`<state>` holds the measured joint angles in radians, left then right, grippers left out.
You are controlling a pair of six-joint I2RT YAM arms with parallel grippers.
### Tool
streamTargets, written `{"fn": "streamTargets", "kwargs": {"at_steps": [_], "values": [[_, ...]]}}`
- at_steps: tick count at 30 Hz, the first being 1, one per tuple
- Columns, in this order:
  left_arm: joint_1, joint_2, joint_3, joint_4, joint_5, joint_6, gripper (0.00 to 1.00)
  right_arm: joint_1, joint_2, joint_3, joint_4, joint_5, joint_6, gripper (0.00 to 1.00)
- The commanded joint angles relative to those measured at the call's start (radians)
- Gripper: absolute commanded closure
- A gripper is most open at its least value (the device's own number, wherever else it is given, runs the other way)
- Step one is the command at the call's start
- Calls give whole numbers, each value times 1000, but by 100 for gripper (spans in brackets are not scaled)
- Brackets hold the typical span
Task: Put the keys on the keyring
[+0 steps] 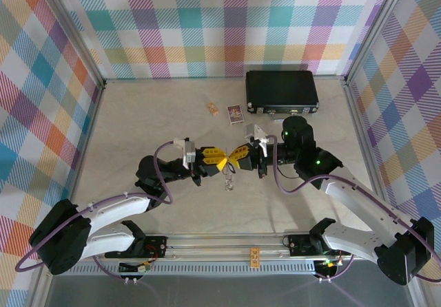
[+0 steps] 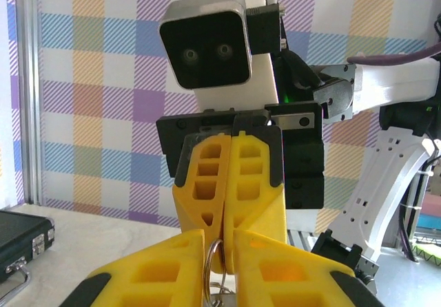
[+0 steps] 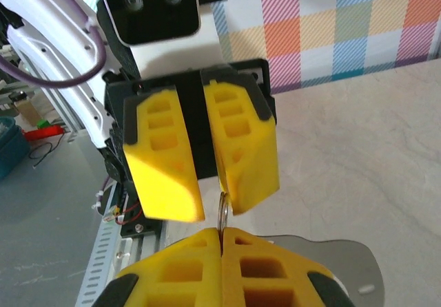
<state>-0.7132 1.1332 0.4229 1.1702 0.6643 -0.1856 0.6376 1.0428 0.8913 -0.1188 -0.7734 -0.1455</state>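
Note:
Both grippers meet tip to tip above the middle of the table. A thin metal keyring (image 1: 228,170) hangs between them, with keys (image 1: 229,183) dangling under it. My right gripper (image 1: 236,157) is shut on the keyring (image 3: 223,214), its yellow fingers (image 3: 186,269) pressed together on the ring's edge. My left gripper (image 1: 218,161) is open; its fingers (image 3: 165,176) stand apart, and the ring touches one of them. In the left wrist view the keyring (image 2: 209,266) stands in the gap of the left gripper (image 2: 219,244), with the shut right fingers (image 2: 207,183) facing it.
A black case (image 1: 282,91) lies at the back right, also seen at the left edge as the black case (image 2: 21,241). Two small cards (image 1: 236,113) (image 1: 213,108) lie behind the grippers. The arms' metal rail (image 1: 227,241) runs along the near edge.

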Motion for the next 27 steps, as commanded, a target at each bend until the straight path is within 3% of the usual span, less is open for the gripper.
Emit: {"fn": "streamTargets", "kwargs": {"at_steps": [1, 6, 17, 27], "values": [[-2, -48, 6, -37, -8, 46, 82, 5, -24, 32, -38, 2, -52, 100], [2, -61, 11, -89, 5, 64, 77, 5, -22, 34, -30, -3, -51, 100], [22, -162, 59, -427, -8, 224, 73, 5, -6, 89, -204, 65, -205, 100], [35, -103, 122, -534, 65, 280, 73, 6, 22, 107, -238, 52, -247, 100]]}}
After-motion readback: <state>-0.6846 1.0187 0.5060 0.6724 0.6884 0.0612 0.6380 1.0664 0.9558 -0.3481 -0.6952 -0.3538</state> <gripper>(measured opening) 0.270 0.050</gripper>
